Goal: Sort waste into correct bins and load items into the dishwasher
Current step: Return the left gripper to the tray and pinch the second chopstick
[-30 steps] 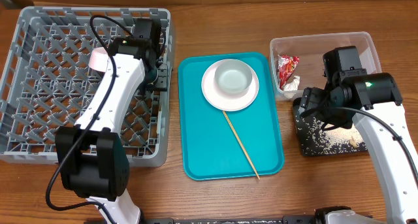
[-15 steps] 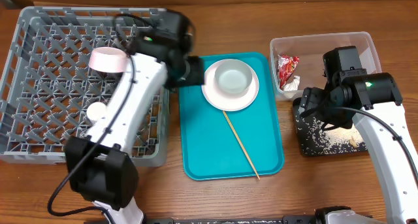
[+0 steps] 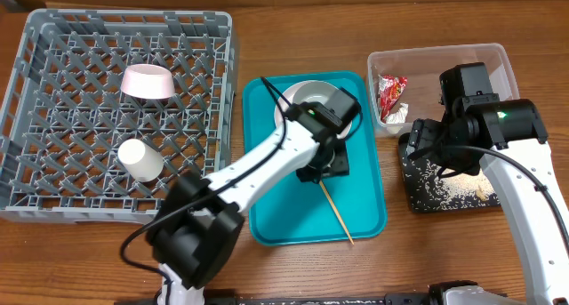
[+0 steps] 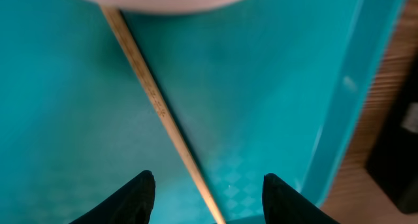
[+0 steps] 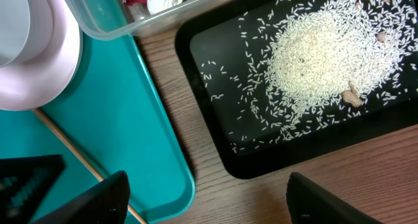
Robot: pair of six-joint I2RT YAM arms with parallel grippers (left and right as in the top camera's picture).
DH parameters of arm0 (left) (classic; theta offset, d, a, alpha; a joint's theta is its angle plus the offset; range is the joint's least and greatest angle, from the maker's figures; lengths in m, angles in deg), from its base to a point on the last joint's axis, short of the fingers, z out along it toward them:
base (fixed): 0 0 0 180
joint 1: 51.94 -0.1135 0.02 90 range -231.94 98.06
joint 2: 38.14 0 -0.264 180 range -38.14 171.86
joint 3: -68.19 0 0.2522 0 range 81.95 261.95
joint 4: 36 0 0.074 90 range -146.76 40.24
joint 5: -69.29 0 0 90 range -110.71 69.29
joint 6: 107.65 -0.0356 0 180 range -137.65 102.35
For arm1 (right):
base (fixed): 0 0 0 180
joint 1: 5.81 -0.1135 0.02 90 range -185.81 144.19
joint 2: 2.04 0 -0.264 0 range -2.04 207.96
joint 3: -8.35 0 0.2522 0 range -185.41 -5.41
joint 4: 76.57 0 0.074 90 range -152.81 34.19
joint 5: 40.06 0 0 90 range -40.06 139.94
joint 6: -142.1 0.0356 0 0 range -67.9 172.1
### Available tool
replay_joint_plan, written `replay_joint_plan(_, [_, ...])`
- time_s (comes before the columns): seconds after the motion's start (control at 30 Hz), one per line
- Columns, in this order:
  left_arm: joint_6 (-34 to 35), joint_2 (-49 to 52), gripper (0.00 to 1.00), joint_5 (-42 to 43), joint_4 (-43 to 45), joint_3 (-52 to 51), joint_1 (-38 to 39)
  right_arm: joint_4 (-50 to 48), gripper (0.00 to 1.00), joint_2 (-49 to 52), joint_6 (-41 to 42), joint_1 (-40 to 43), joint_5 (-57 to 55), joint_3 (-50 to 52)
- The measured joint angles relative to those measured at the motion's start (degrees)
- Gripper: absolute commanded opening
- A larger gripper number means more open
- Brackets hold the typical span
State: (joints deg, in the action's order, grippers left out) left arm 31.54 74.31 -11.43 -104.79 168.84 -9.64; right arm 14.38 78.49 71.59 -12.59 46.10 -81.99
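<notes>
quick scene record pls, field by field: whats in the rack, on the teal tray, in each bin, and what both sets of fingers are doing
dish rack: pinkish bowl, small white cup
teal tray: white plate with grey-white bowl on it; one chopstick
clear tub: red-and-white wrapper
black tray: heap of rice
left gripper: fingers open, empty, above the teal tray, straddling the chopstick
right gripper: fingers open, empty, by the black tray's edge

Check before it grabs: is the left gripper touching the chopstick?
Apart. The left wrist view shows the chopstick between the left gripper's open fingers, teal tray visible either side.
</notes>
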Motion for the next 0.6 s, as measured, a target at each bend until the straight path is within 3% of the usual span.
replay_joint_plan(0.13, [2.6,3.4,0.52,-0.1,-0.2,-0.2,2.1,0.0,0.79,0.0,0.0,0.0,0.0,0.0])
replay_joint_plan(0.3, [4.9,8.3,0.41,-0.1,0.1,-0.2,3.4,0.0,0.79,0.0,0.0,0.0,0.0,0.0])
replay_joint_plan(0.47, [5.9,9.4,0.04,-0.1,-0.6,-0.1,3.5,0.0,0.79,0.0,0.0,0.0,0.0,0.0])
replay_joint_plan(0.6, [6.2,9.4,0.04,0.2,-0.7,-0.1,3.4,0.0,0.79,0.0,0.0,0.0,0.0,0.0])
